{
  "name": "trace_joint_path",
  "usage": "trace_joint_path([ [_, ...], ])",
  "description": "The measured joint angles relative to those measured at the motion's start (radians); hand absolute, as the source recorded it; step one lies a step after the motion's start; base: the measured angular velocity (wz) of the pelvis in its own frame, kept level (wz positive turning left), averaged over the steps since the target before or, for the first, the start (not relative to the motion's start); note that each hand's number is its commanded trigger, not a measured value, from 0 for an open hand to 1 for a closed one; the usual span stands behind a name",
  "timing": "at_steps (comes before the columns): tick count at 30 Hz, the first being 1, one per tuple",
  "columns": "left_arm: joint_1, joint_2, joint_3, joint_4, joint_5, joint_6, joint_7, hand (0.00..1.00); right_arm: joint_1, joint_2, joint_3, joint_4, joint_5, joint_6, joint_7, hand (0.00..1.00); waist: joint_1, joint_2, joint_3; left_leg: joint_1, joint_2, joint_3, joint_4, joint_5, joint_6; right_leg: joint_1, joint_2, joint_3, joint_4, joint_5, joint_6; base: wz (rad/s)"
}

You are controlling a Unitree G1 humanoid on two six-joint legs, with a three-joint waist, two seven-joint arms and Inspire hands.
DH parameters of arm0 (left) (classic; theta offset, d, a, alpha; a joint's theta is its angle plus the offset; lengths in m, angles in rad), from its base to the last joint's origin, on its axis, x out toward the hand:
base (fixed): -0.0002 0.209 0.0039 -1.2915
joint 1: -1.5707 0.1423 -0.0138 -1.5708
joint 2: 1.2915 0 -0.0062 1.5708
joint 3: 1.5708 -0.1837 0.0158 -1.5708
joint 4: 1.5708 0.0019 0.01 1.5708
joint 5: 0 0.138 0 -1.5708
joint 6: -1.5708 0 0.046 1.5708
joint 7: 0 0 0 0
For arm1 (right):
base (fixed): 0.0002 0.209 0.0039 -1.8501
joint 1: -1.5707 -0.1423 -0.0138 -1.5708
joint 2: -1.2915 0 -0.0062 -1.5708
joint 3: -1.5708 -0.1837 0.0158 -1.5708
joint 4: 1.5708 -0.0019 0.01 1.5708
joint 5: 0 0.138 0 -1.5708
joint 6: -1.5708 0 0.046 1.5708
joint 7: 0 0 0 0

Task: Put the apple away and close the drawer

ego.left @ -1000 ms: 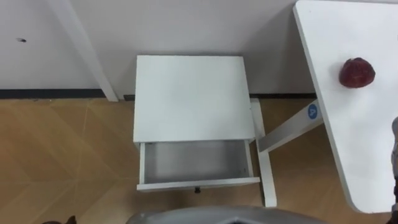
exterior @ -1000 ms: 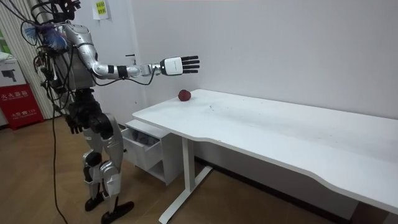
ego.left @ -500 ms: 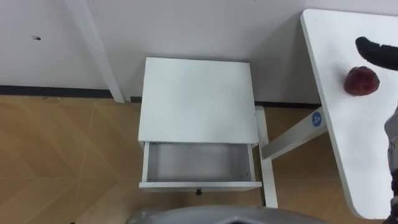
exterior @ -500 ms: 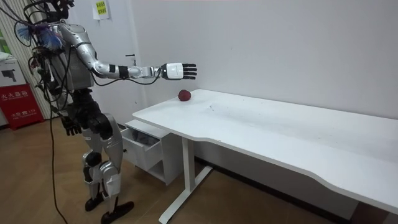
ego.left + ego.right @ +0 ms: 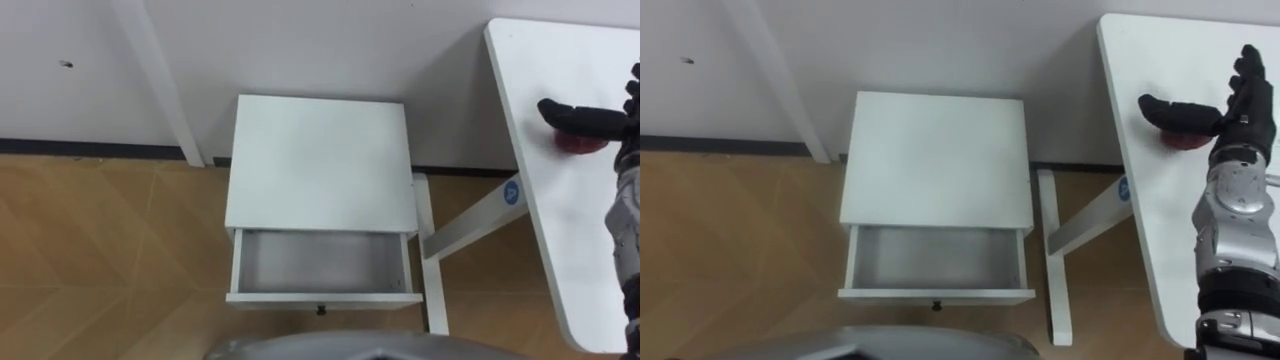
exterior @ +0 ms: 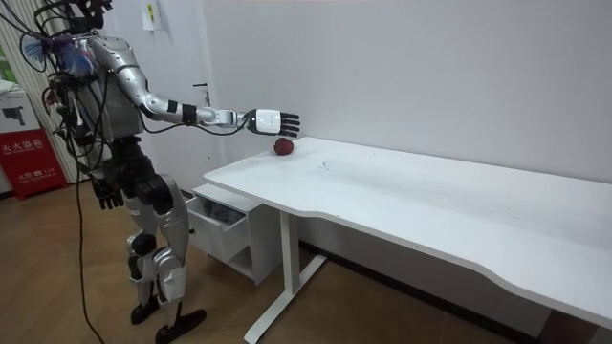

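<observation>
Right hand (image 5: 1238, 122) is stretched out over the far left corner of the counter (image 5: 560, 60). It's spread wide, fingers straight and thumb sticking out sideways, so it's loose and not gripping anything. From the head camera the thumb lies right across the top of the apple (image 6: 283, 146), and just a bit of red peeks out underneath. In the room view, though, there's a thin gap between the hand and the fruit, so I'd call it hovering just above, not touching. The apple sits on the counter near that corner, close to the wall.

Left of the counter there's a small white cabinet (image 5: 320, 160) against the wall. Its drawer (image 5: 318, 262) is pulled out toward the robot, well apart from the apple. The robot stands upright on the wooden floor (image 5: 110, 250) right in front of that drawer, with its right arm held out about level.

Left hand (image 6: 106, 195) hangs down by the hip in the room view. Can't tell what it's doing, it's too small and dark.
</observation>
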Motion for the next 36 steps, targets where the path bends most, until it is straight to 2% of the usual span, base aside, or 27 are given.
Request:
trace_joint_path([
  [3,0.004,0.0,0.001,0.0,0.001,0.0,0.0,0.0,0.001,0.0,0.0,0.031,-0.002,0.0,0.029,0.0,0.0,0.004,-0.0011,0.0,0.0,0.0,0.0,0.0,0.0,0.0,0.0,0.0,0.0,0.0,0.0,0.0],
  [8,0.006,0.0,0.001,0.0,0.001,0.0,-0.001,0.0,0.003,0.0,0.0,0.044,-0.034,0.0,0.066,0.0,-0.003,0.016,-0.0083,0.002,0.0,0.0,0.0,0.0,0.0,0.003,0.0,-0.001,0.001,0.0,0.0,0.0],
  [14,0.007,0.004,0.0,-0.001,0.001,0.001,-0.003,0.0,0.004,0.0,0.0,0.093,-0.045,0.01,0.1,0.0,-0.004,0.002,-0.0057,0.009,0.001,-0.002,0.001,0.0,0.0,0.012,-0.001,-0.009,0.001,0.0,0.0,0.02],
  [20,0.005,0.006,0.0,-0.001,0.019,0.001,-0.02,0.0,0.004,0.0,0.0,0.139,-0.148,0.01,0.108,0.0,0.002,-0.009,-0.0049,0.008,0.001,-0.004,0.003,0.0,0.0,0.012,-0.002,-0.025,0.001,0.0,-0.001,0.0],
  [21,0.005,0.006,0.0,-0.001,0.019,0.001,-0.024,0.0,0.004,0.0,0.0,0.143,-0.151,0.01,0.108,0.59,0.002,-0.009,-0.0049,0.008,0.001,-0.005,0.003,0.0,0.0,0.012,-0.002,-0.025,0.001,0.0,-0.001,0.0],
  [22,0.005,0.006,0.0,-0.001,0.019,0.001,-0.028,0.0,0.004,0.0,0.0,0.148,-0.155,0.01,0.107,1.0,0.004,-0.007,-0.0045,0.008,0.001,-0.005,0.002,0.0,0.0,0.012,-0.002,-0.026,0.001,0.0,-0.001,0.0],
  [26,0.005,0.006,0.001,-0.001,0.019,0.001,-0.03,0.0,0.004,0.0,-0.001,0.148,-0.169,0.01,0.1,1.0,0.004,0.0,-0.0048,0.007,0.001,-0.009,0.001,0.0,0.0,0.012,-0.002,-0.031,0.0,0.0,-0.001,0.01],
  [29,0.006,0.006,0.001,-0.001,0.019,0.002,-0.03,0.0,0.004,-0.001,-0.003,0.149,-0.17,0.01,0.06,1.0,0.003,0.005,-0.0085,0.006,0.001,-0.02,0.001,0.0,0.0,0.015,-0.003,-0.052,0.0,0.0,-0.001,0.08],
  [36,0.006,0.005,0.001,0.0,0.019,0.002,-0.027,0.0,0.004,-0.003,-0.004,0.157,-0.183,0.009,0.017,1.0,0.003,0.009,-0.0096,0.008,0.001,-0.025,0.001,0.0,0.0,0.02,-0.003,-0.056,-0.001,0.0,-0.001,0.01],
])
